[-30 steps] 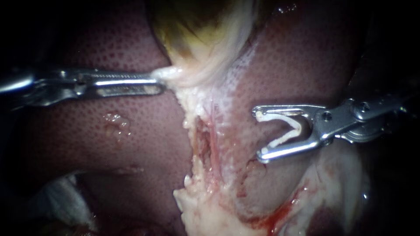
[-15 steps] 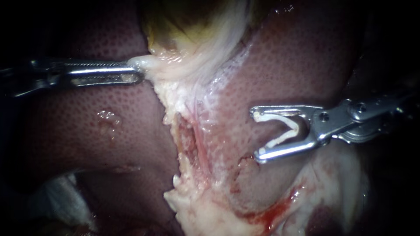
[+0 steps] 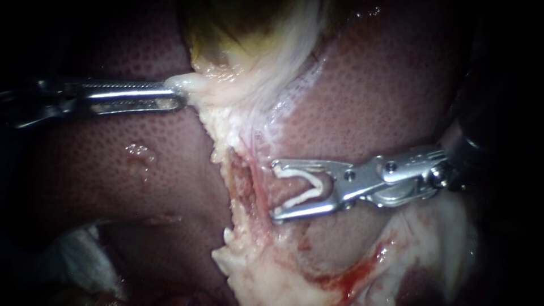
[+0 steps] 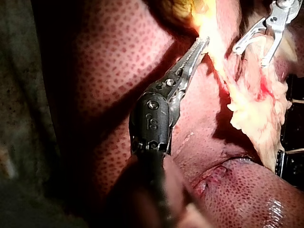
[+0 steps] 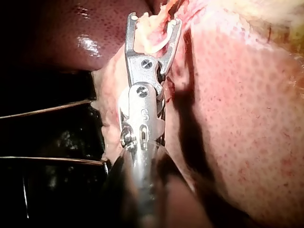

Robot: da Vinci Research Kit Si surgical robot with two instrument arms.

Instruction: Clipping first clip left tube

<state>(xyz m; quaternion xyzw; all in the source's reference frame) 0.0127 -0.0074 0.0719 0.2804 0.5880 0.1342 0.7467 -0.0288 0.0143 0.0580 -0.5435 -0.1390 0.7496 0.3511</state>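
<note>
Nearest the camera, a ragged heap of pale fatty tissue (image 3: 266, 277) with blood-red streaks closes off the lower edge of the field. On both sides of it the liver (image 3: 102, 170) lies broad, smooth and uncovered. That leaves open room on the left of the dissected strip and a narrower stretch on the right, under the right instrument (image 3: 275, 191). Its shaft comes out of the dark at the right edge and lies low over the liver. Its jaws stand wide apart with a white clip (image 3: 292, 170) seated between them, the clip's legs spread and lining both jaws. A thin pink tube (image 3: 258, 190) runs down the raw groove just ahead of the jaw tips. The tips sit close beside it on its right, one above the other, and the tube lies at the mouth of the jaws rather than inside the clip. Whether either tip touches it cannot be told. In the right wrist view pale tissue sits at the mouth of the jaws, but the tube cannot be picked out there. Farther back, well apart from the clip, the left instrument (image 3: 180, 95) reaches in level from the left edge. Its jaws are closed on a lip of pale tissue (image 3: 195, 85), drawn out to the left. Beyond that tissue, the yellow-green gallbladder (image 3: 238, 34) rises to the top edge.
</note>
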